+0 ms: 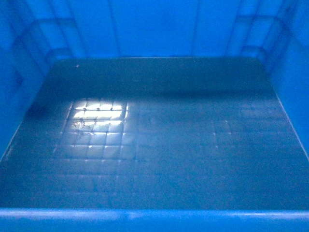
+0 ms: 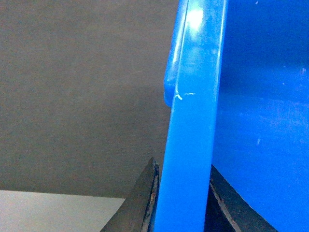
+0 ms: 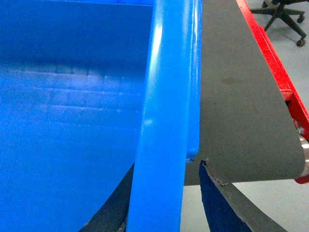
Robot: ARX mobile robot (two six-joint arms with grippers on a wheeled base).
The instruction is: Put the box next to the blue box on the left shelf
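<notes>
both grippers (left (image 2: 181,205), right (image 3: 164,203)) clamp box (image 1: 154,145) rim.

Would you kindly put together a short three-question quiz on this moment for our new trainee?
1. True or false: something lies on the floor of the box.
2. Which part of the box does the left gripper straddle? A) the rim B) the floor C) a corner post
3. Fill in: in the right wrist view, the dark surface beside the box has a ___ coloured edge.

Key: 1 false, the grid floor is bare apart from a light reflection; 2 A, as does the right gripper on its side; 3 red.
</notes>
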